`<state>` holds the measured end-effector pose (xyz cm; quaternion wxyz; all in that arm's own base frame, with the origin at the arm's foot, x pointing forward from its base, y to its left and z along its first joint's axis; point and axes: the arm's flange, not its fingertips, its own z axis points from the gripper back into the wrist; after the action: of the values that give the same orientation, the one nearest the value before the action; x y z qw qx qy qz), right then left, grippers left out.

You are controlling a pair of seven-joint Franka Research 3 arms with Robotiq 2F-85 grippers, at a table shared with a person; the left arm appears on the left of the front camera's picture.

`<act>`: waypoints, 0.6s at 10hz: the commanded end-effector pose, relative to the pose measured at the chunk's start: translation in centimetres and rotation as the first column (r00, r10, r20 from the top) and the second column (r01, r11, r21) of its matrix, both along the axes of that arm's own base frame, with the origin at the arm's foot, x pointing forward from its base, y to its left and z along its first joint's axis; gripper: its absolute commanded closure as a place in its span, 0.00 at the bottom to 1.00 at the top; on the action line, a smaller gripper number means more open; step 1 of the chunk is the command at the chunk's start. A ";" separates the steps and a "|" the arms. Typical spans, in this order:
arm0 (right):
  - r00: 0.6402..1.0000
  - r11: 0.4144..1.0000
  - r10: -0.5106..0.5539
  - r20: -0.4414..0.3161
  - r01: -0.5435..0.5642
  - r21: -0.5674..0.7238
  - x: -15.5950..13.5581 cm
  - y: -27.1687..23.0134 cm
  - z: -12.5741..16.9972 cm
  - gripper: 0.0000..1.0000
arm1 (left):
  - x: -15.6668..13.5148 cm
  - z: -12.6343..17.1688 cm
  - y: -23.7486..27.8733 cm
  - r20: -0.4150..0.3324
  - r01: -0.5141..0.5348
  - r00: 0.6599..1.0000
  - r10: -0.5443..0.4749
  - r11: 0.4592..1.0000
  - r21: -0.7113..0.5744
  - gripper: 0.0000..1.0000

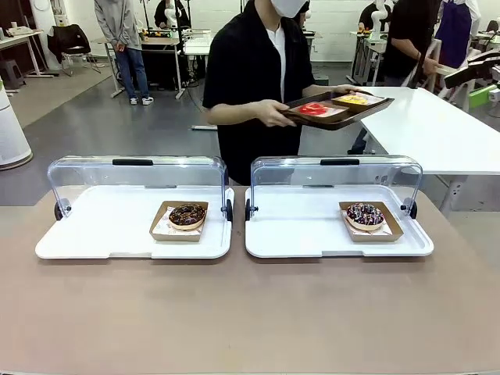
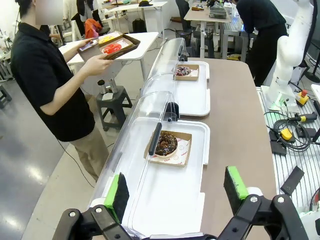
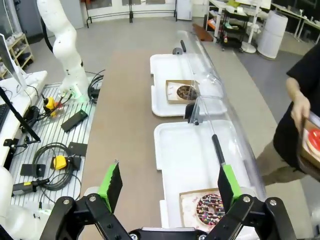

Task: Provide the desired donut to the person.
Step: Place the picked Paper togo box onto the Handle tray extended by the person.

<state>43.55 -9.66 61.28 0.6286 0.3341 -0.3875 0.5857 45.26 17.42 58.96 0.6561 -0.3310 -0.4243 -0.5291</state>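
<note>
A: Above the left end of the table, left gripper (image 2: 176, 192) hangs with jaws spread wide, nothing between the green pads (image 2: 118, 191).
B: Under it?
A: White tray (image 2: 170, 200) with its clear lid (image 2: 132, 150) swung back. Chocolate donut (image 2: 165, 144) in a cardboard holder on that tray, well ahead of the fingers.
B: Right side?
A: Right gripper (image 3: 169, 190) also spread apart, empty, above the near end of the right tray (image 3: 180, 165). Sprinkled donut (image 3: 210, 209) sits in its cardboard holder far below the green fingers, not touched.
B: Front view layout?
A: Two white trays side by side on the brown table (image 1: 250, 312), both lids flipped up at the back. Chocolate donut at the left tray's right part, sprinkled donut at the right tray's right part.
B: The person?
A: Person (image 1: 254, 78) in black top stands at the far side, behind the gap between the trays, both hands holding a dark serving tray (image 1: 336, 109). On it a red donut (image 1: 313, 108) and a yellow donut (image 1: 353, 99), each on paper.
B: Any contact with the robot's donuts?
A: No, hands are well apart from both trays.
</note>
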 end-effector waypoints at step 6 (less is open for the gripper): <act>1.000 1.000 0.004 0.001 -0.004 0.005 0.0 0.0 0.0 0.00 | -0.2 0.2 -0.1 -0.002 -0.002 1.000 0.002 1.000 -0.008 0.00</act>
<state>43.54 -9.68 61.28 0.6288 0.3340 -0.3876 0.5856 45.26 17.42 58.96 0.6561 -0.3310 -0.4243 -0.5291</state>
